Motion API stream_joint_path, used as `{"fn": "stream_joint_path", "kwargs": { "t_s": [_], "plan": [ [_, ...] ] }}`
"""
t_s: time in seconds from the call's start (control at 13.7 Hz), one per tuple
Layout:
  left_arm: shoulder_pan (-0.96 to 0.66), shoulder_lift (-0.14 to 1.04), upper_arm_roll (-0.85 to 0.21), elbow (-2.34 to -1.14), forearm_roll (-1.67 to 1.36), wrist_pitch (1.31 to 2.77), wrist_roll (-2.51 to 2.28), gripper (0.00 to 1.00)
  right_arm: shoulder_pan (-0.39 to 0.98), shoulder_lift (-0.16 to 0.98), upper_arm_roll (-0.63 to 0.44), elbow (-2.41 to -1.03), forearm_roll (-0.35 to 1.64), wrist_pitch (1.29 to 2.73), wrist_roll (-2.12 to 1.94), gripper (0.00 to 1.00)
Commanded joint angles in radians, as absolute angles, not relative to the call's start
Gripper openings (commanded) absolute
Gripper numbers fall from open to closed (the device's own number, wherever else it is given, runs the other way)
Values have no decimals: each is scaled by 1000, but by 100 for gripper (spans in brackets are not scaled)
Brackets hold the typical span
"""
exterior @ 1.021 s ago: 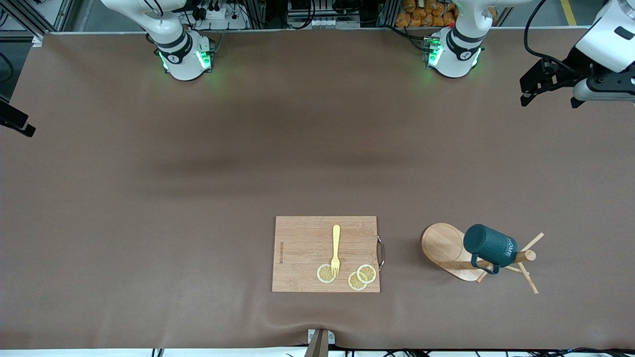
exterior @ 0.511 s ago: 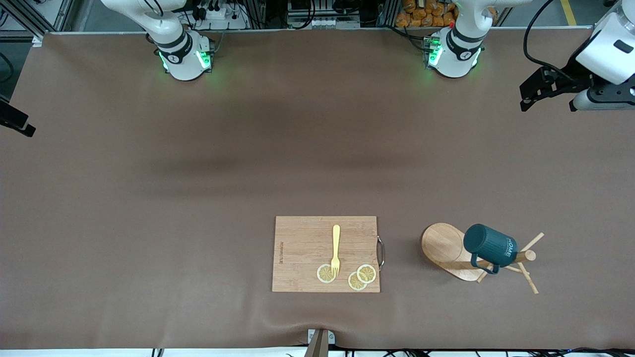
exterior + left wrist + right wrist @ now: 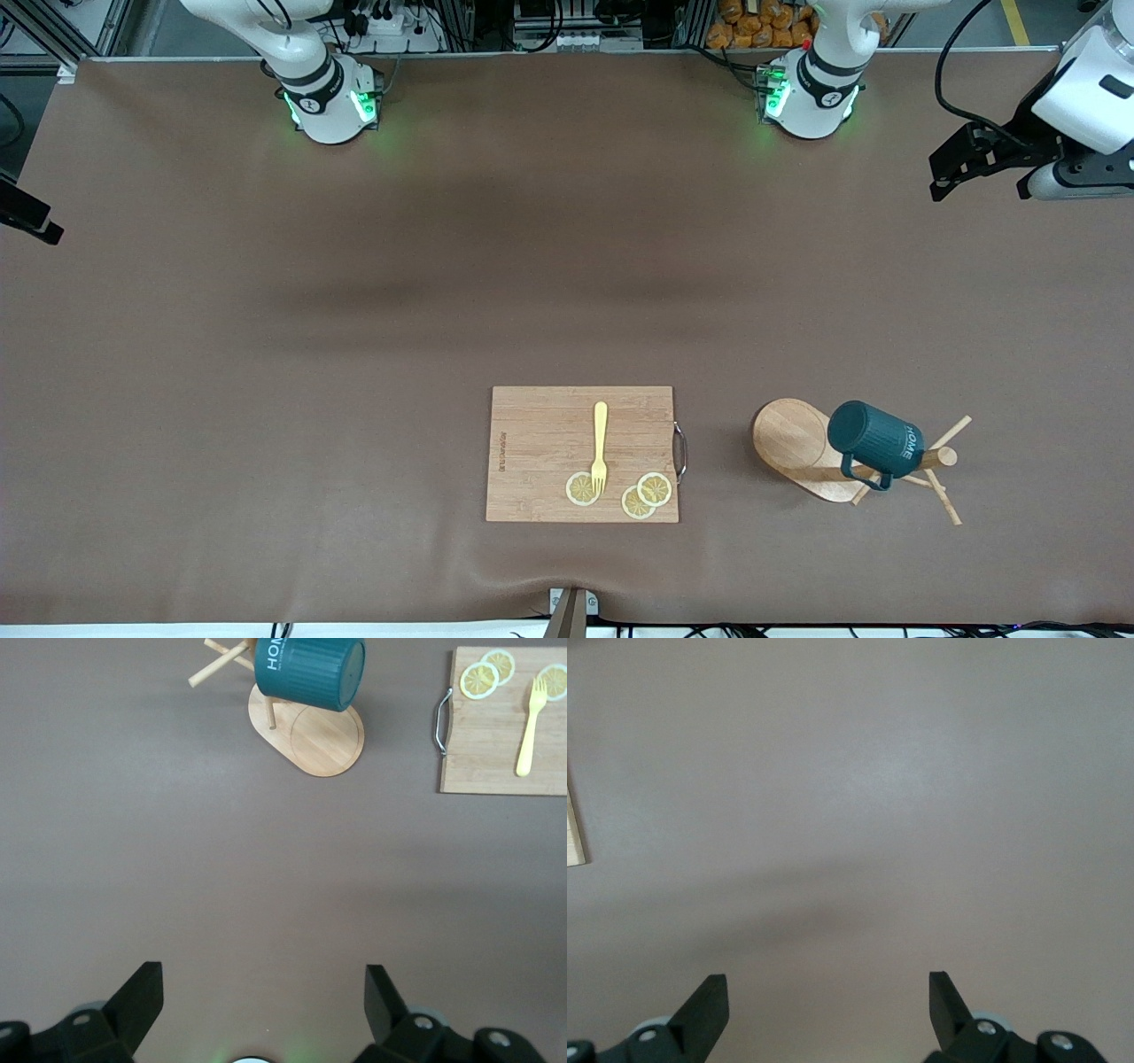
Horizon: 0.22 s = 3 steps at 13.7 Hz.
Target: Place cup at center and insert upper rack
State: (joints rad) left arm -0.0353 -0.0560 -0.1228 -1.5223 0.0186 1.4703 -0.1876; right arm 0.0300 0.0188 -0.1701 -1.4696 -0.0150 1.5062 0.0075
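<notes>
The dark teal cup with white "HOME" lettering hangs by its handle on a peg of the wooden upper rack, whose oval base rests on the table toward the left arm's end. Both also show in the left wrist view, the cup above the rack's base. My left gripper is open and empty in the air over the table's edge at the left arm's end, well apart from the rack; its own view shows it spread wide. My right gripper is open and empty over bare table.
A rectangular wooden cutting board lies beside the rack, toward the right arm's end. On it are a yellow fork and three lemon slices. A metal handle is on the board's side facing the rack.
The left gripper has shifted slightly over the table's end. The cup, the rack and the cutting board have not moved.
</notes>
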Motion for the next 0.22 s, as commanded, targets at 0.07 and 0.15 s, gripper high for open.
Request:
{"fn": "stream_joint_path", "kwargs": {
  "t_s": [0.07,0.15],
  "plan": [
    [-38,-52,-121,-1506,8,1453,-216,100,12,18,-149,-1448,-6,1500,12,100],
    [-31,-51,-121,-1508,8,1453,-215,100,15,18,-149,-1447,-11,1500,12,100]
  ]
}}
